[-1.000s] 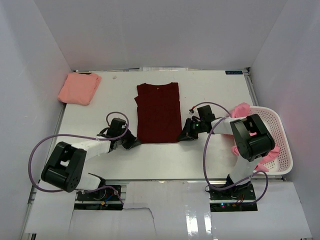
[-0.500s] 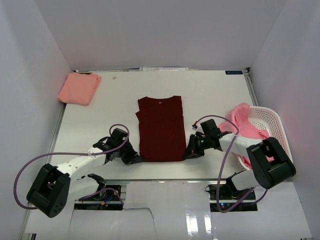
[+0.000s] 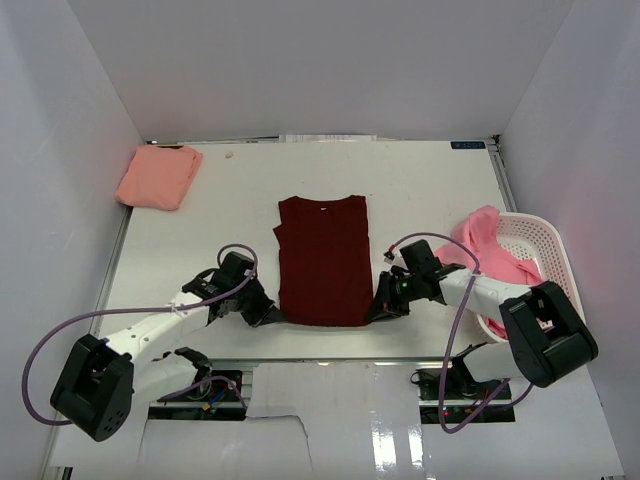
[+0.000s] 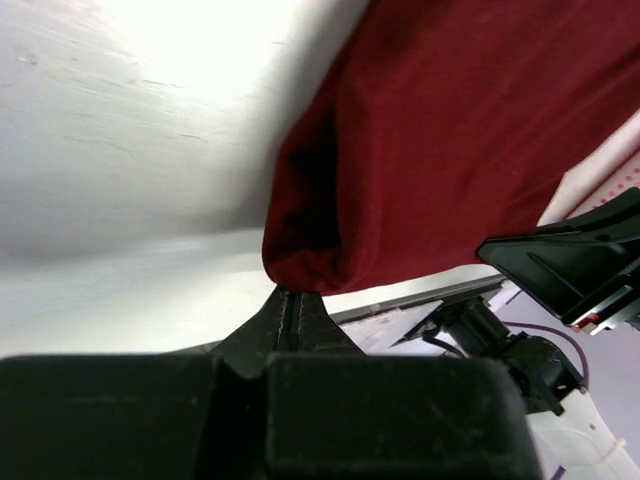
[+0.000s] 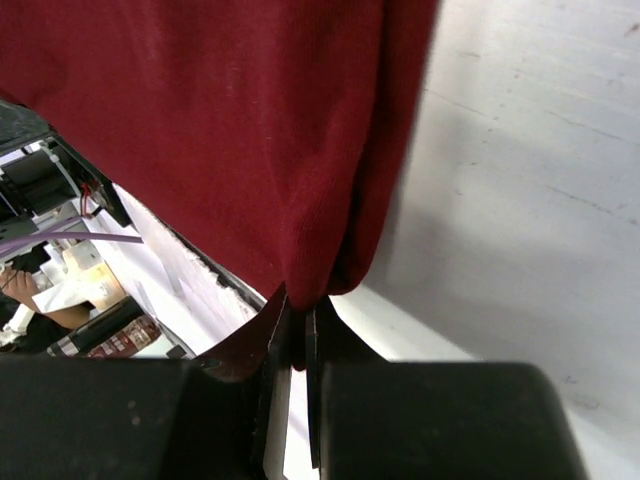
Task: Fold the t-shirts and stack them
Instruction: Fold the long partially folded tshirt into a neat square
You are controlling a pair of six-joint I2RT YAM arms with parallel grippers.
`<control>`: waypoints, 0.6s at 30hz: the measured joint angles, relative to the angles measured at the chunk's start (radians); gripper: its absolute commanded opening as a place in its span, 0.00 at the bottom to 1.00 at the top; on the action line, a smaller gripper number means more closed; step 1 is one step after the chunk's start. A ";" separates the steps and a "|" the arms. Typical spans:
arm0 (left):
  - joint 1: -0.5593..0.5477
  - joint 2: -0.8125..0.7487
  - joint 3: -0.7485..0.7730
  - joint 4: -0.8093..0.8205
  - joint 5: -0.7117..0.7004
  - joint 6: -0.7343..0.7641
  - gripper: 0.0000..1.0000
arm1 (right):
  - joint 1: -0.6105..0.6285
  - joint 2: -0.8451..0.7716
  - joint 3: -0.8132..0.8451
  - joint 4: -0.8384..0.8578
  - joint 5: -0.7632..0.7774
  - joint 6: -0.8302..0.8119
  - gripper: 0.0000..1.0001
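Observation:
A dark maroon t-shirt, folded into a long strip, lies in the middle of the table with its hem at the near edge. My left gripper is shut on its near left corner, and in the left wrist view the cloth bunches right at the pinched tips. My right gripper is shut on the near right corner, with maroon fabric caught between its jaws. A folded salmon t-shirt rests at the far left corner. Brighter pink t-shirts spill out of the basket.
A white mesh basket stands at the right edge of the table, beside the right arm. The table's near edge runs just below the shirt's hem. Purple cables loop off both arms. White walls enclose the table.
Both grippers have dragged the maroon t-shirt toward the near edge of the table, holding its two near corners. Both arms have drawn back and risen slightly with it.

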 measured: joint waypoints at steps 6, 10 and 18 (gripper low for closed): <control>0.000 -0.022 0.086 -0.051 -0.001 0.000 0.00 | 0.000 -0.049 0.067 -0.072 0.003 -0.003 0.08; 0.000 -0.027 0.133 -0.078 -0.002 0.000 0.00 | 0.000 -0.080 0.119 -0.115 -0.001 -0.003 0.08; 0.003 -0.025 0.207 -0.130 -0.009 0.002 0.00 | -0.009 -0.092 0.212 -0.164 -0.034 -0.006 0.08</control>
